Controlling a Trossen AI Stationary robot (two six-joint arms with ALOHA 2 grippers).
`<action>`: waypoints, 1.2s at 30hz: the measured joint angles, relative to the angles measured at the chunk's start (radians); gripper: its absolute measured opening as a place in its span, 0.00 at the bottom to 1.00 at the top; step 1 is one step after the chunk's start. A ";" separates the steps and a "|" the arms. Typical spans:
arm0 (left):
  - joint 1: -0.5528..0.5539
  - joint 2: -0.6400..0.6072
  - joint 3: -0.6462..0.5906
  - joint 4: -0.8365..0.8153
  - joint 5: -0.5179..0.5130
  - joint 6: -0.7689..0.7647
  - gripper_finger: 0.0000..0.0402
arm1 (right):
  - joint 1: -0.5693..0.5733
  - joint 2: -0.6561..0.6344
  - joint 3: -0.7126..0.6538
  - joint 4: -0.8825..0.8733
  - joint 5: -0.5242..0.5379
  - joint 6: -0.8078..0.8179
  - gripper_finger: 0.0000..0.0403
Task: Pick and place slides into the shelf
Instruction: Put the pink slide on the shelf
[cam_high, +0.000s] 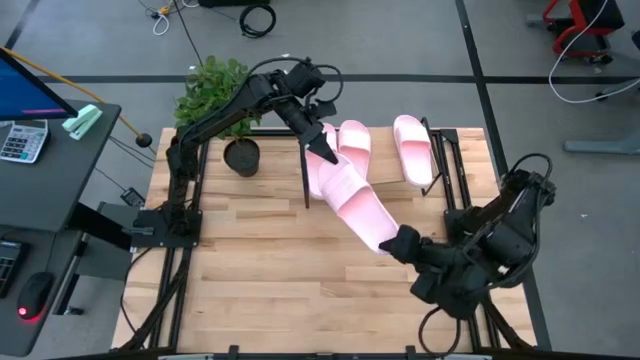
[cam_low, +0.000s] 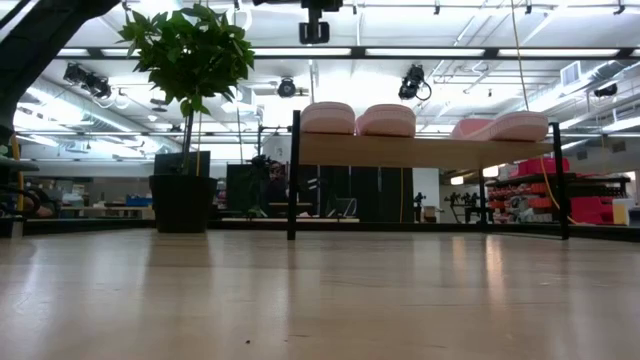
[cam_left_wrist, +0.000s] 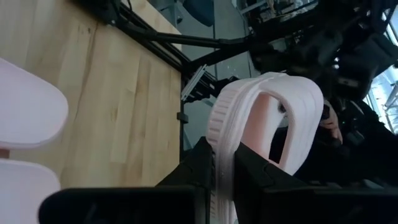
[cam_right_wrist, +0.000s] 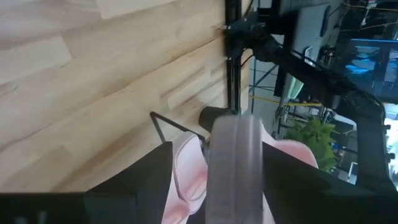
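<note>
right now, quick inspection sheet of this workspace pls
surface: wood-plank table, front part bare
job's things: shelf at the back; three slides lie on it; a fourth slide hangs in the air, one end in each gripper
clutter: potted plant beside the shelf
grippers: left gripper shut on one end of the fourth slide; right gripper at the other end, fingers apart around it
cables: cables on the floor behind the table
surroundings: desk with calculator
</note>
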 joint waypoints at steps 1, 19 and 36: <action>0.000 0.000 0.000 0.003 0.000 0.000 0.09 | -0.002 0.001 -0.006 0.006 0.016 0.000 0.57; 0.000 0.000 0.000 0.004 0.000 0.000 0.09 | -0.006 0.000 0.014 0.033 0.134 0.000 0.20; 0.004 -0.001 0.001 0.188 -0.107 -0.013 0.29 | -0.012 0.000 0.014 0.036 0.121 0.097 0.18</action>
